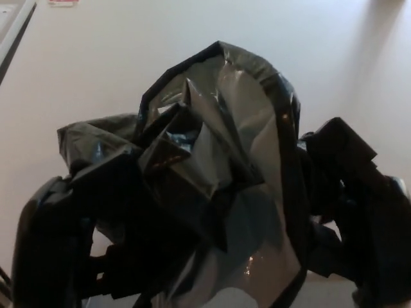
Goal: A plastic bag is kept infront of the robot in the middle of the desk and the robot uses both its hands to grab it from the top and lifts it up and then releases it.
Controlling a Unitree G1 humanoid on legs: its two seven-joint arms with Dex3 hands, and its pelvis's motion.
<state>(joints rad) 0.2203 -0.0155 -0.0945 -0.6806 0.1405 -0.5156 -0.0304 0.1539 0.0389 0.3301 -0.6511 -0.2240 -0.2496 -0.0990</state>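
A crumpled black plastic bag (218, 128) fills the middle of the head view, raised close to the camera above the pale desk (115, 58). My left hand (96, 218) is shut on the bag's lower left folds. On the right, my right hand (340, 173) grips the bag's right edge. The bag's grey inner side faces the camera. Most of both hands' fingers are buried in the plastic.
A dark strip and a white edge (14, 29) run along the desk's far left corner. A small label (62, 2) lies at the top left edge.
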